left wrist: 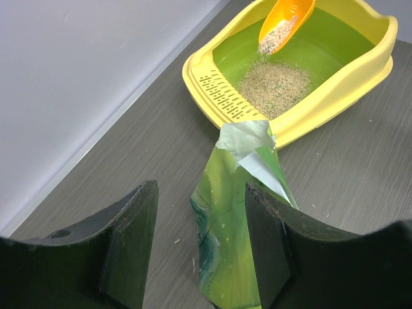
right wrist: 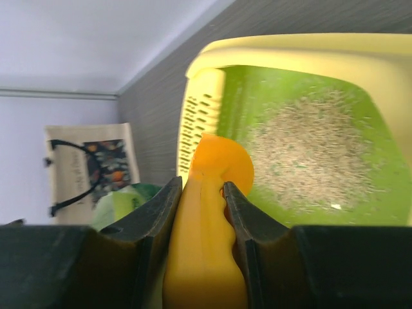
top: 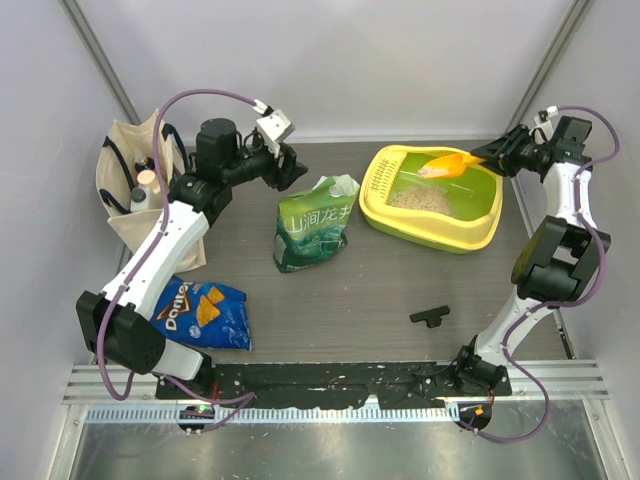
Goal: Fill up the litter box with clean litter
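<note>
At the back of the surface, right of centre, in the top view, the litter box (top: 470,235) holds a small heap of clean litter (top: 425,200). The right arm folds at the elbow, its wrist pointing left over the far rim with the orange scoop (top: 450,165). The left arm stretches to the far left, its wrist turned toward the green pouch (top: 312,225).

From the left wrist, the left jaws stand apart and empty, and the pouch top shows beyond the gap. The scoop (left wrist: 283,22) is tipped and granules (left wrist: 273,87) spill from it. They look loose and free-flowing, so they are probably movable only in a container.

From the right wrist, the right jaws clamp the scoop's handle (right wrist: 206,212). It looks like smooth, stiff, light plastic, so the handle is likely the sound hold.
</note>
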